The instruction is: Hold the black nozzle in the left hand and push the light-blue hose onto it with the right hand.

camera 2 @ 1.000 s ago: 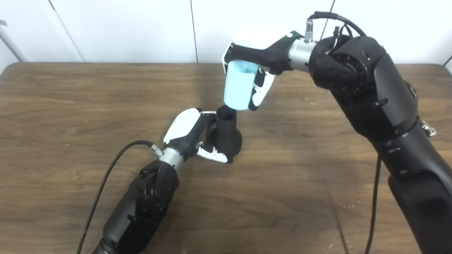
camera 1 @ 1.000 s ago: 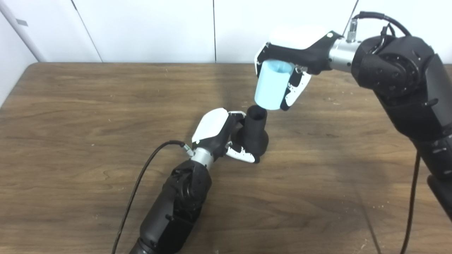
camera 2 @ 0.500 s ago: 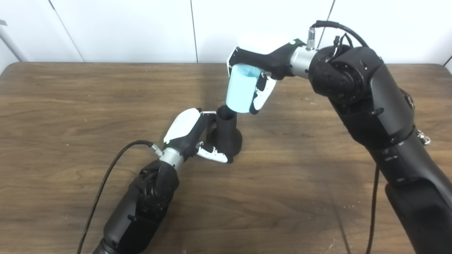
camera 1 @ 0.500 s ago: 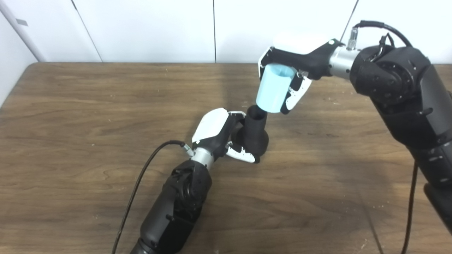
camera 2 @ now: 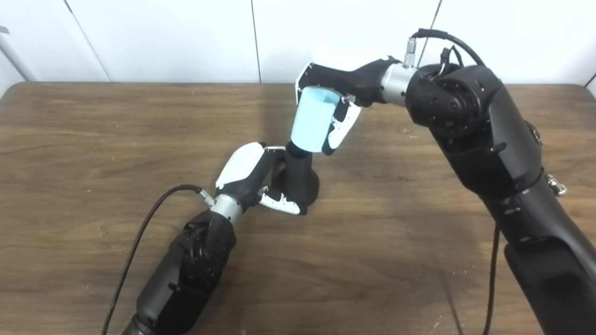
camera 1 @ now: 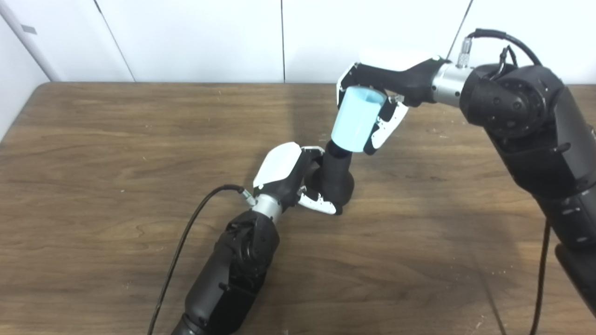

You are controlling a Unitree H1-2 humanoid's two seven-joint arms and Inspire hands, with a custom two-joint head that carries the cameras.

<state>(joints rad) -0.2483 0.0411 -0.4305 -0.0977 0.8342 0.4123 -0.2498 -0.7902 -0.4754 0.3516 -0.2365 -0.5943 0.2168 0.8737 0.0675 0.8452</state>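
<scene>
Evenly and brightly lit from overhead, no hard glare. Soft, blurred shadows on the brown wood-grain table [camera 1: 116,153]: one dark band running back toward the white panelled wall [camera 1: 209,37], another broad one to the right of the black flared nozzle [camera 1: 336,179]. White shell of the right hand [camera 2: 344,100] blown out against the wall. Slightly soft throughout, compression smear on the grain; no marked bending at the edges.

You couldn't see the nozzle's [camera 1: 336,174] top; the hose [camera 1: 356,120] covered it. The left hand [camera 1: 291,177] hid part of the nozzle's left side. One of the right hand's [camera 1: 386,95] fingertips was behind the hose. Both arms were cut off at the bottom edge.
</scene>
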